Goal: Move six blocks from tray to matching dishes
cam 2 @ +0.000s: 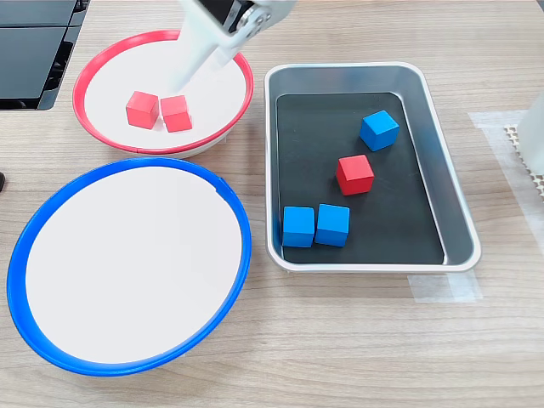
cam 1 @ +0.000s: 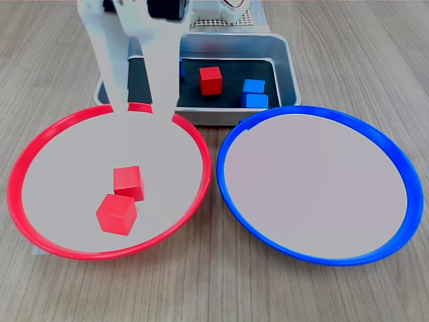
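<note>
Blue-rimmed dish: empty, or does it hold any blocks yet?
Empty. In both exterior views the blue-rimmed dish shows only its bare pale centre; the three blue blocks sit in the tray.

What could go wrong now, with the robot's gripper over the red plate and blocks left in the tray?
1. The gripper hangs close above the two red blocks in the red-rimmed dish; pulling away could nudge them.
2. In the tray, two blue blocks touch, so grabbing one may drag the other.

Brushed metal tray [cam 2: 450, 191]; matte blocks [cam 2: 354, 174]; wood-grain table [cam 2: 340, 357]
</note>
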`<action>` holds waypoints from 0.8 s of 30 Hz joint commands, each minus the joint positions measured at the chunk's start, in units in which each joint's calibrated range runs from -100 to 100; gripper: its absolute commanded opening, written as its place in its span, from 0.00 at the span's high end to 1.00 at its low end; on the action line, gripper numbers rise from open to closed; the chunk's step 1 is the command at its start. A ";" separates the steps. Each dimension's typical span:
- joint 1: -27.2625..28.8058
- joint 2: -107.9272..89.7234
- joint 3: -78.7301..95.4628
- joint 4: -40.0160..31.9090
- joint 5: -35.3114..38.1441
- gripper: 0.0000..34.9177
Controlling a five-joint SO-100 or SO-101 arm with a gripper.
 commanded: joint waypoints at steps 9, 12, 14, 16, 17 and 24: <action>-2.75 -28.19 26.41 19.11 6.50 0.82; -5.48 -31.85 31.69 16.71 0.39 0.58; -6.80 -33.47 33.69 16.96 -3.96 0.50; -7.55 -34.58 35.24 17.79 -7.96 0.43; -7.64 -34.84 35.87 18.28 -9.13 0.42; 1.20 -35.52 37.15 20.84 -7.47 0.40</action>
